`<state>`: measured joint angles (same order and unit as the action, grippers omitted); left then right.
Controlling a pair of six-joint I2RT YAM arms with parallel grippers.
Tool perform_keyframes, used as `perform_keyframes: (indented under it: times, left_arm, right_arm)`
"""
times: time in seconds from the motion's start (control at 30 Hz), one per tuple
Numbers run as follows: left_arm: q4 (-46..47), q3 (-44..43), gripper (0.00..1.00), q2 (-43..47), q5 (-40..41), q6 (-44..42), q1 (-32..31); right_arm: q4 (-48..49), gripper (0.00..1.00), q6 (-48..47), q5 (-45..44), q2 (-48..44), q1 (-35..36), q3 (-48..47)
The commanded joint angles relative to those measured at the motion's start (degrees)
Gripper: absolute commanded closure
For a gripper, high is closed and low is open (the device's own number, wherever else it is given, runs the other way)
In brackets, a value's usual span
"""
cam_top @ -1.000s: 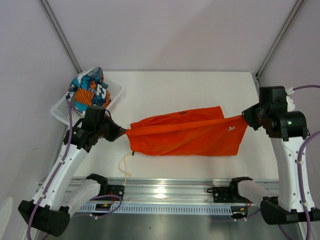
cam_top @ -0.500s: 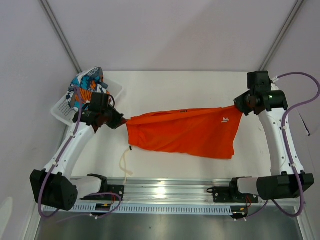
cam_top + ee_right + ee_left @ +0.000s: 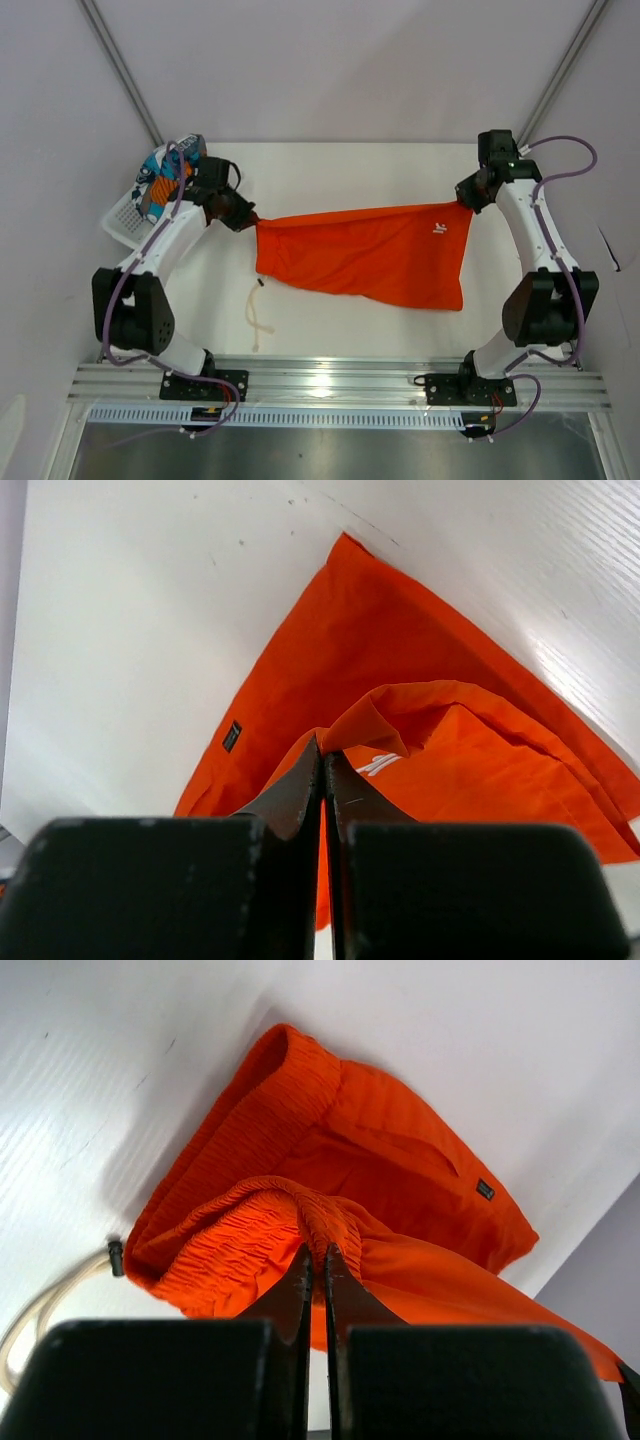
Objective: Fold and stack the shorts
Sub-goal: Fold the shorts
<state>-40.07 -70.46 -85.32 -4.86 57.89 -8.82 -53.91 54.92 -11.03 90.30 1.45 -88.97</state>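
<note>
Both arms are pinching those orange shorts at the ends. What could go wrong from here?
The left gripper pinches only a small fold of waistband and the right gripper only a hem corner of the orange shorts, so either could slip out if pulled tighter. The white drawstring trails loose on the table and might snag or stick out of the fold.

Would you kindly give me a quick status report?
Left gripper, right gripper shut on orange shorts, stretched between them. Patterned shorts in basket. Drawstring trailing.
</note>
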Motion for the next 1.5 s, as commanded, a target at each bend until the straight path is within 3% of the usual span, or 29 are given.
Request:
perform_keyframes:
  times: [0.0,0.3,0.6,0.63,0.67,0.7,0.73,0.8,0.83,0.9,1.03,1.07,1.2,1.47]
  left_arm:
    - [1.4,-4.2,1.0,-5.1,3.7,-2.8,2.1]
    - [6.2,-9.1,1.0,-18.2,2.3,-2.8,2.4]
    - [7.7,-10.1,0.99,-23.7,2.9,-2.3,3.7]
    - [7.7,-10.5,0.93,-24.1,2.8,-3.2,3.9]
    - [7.9,-10.8,0.76,-24.4,2.5,-3.6,4.0]
    - [8.1,-11.0,0.53,-24.5,1.6,-3.9,4.2]
    - [8.3,-11.1,0.43,-24.4,1.3,-4.4,4.2]
    - [10.4,-10.5,0.26,-23.6,-1.4,-5.1,4.2]
    - [11.8,-10.1,0.21,-23.1,-2.4,-5.5,4.2]
    - [13.2,-8.7,0.12,-20.8,-4.1,-6.0,4.2]
    - [11.9,-8.2,0.05,-16.6,-3.6,-8.7,4.0]
    - [12.0,-7.9,0.05,-14.3,-3.5,-9.2,3.9]
    - [14.8,-1.8,0.02,-9.0,-5.2,-11.5,2.9]
    - [18.6,7.7,0.01,-1.9,-8.9,-18.4,1.0]
  right_arm:
    - [7.7,1.0,-1.1,-3.2,3.8,-3.0,-2.3]
    - [14.2,1.0,1.2,-1.8,16.9,-3.1,-3.6]
    - [19.8,0.99,-0.2,0.8,27.9,-2.5,-9.6]
    - [19.9,0.95,-0.6,0.7,28.4,-2.5,-10.2]
    - [20.2,0.91,-0.9,1.1,28.9,-2.7,-10.7]
    - [20.2,0.85,-1.2,1.4,29.3,-2.8,-11.6]
    - [20.2,0.7,-1.6,1.9,29.8,-3.0,-12.3]
    - [19.1,0.57,-2.0,2.4,29.8,-3.9,-13.8]
    - [18.9,0.41,-2.4,2.7,29.1,-4.1,-14.0]
    - [18.8,0.26,-5.1,2.5,27.7,-4.3,-13.9]
    - [23.2,0.23,-13.7,8.0,21.7,-3.9,-8.0]
    - [27.7,0.23,-16.4,15.2,18.5,-3.7,-5.9]
    - [37.7,0.27,-22.7,26.7,11.0,-1.6,6.0]
    - [42.2,0.31,-25.7,30.9,8.2,14.2,12.2]
